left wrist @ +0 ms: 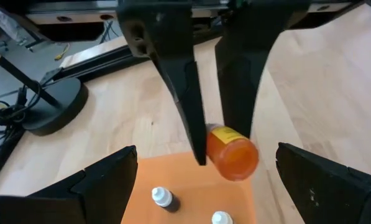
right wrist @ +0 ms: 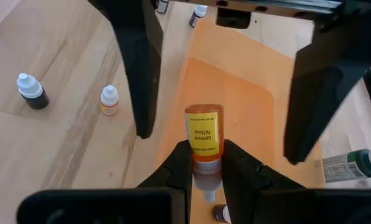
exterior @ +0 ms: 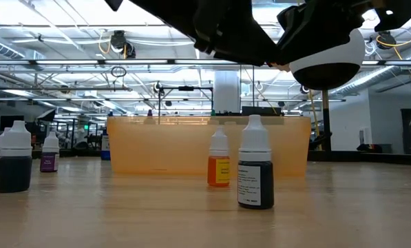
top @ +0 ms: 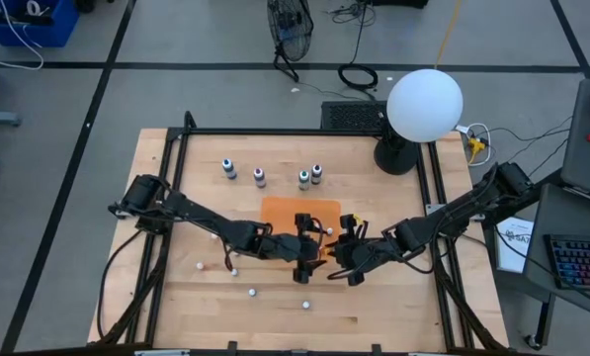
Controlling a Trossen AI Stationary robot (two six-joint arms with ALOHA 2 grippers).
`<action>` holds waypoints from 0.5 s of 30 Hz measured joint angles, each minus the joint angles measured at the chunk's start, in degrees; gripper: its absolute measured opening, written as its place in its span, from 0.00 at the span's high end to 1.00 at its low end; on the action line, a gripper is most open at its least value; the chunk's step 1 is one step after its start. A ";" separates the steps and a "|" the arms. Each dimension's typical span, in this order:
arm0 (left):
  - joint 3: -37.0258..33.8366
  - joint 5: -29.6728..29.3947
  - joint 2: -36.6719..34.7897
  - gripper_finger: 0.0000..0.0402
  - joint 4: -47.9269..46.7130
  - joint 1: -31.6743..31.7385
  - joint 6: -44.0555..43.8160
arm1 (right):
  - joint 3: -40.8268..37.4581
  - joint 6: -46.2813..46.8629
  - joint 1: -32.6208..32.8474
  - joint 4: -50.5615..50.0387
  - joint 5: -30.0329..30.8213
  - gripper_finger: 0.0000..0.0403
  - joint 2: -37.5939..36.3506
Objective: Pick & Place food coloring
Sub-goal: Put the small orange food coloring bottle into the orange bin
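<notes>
The left hand (top: 304,247) hung spread wide at the orange tray (top: 299,211). Over the tray the right hand (right wrist: 204,152) pinched a lemon yellow bottle (right wrist: 204,132). The left wrist view showed two capped bottles (left wrist: 162,198) in the tray. The high view showed four food coloring bottles (top: 260,176) behind it on the desk (top: 374,307).

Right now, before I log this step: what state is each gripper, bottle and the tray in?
right gripper: jaws shut on the yellow bottle.
left gripper: jaws wide open, either side of that bottle, not touching it.
yellow bottle: capped, held off the table, tipped over.
orange tray: flat on the table, below the held bottle.
back bottles: four, upright, capped.
</notes>
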 joint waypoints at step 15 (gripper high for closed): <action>0.00 0.13 -0.39 0.52 2.08 -0.87 2.26 | 0.00 0.09 0.00 0.12 -0.07 0.88 0.00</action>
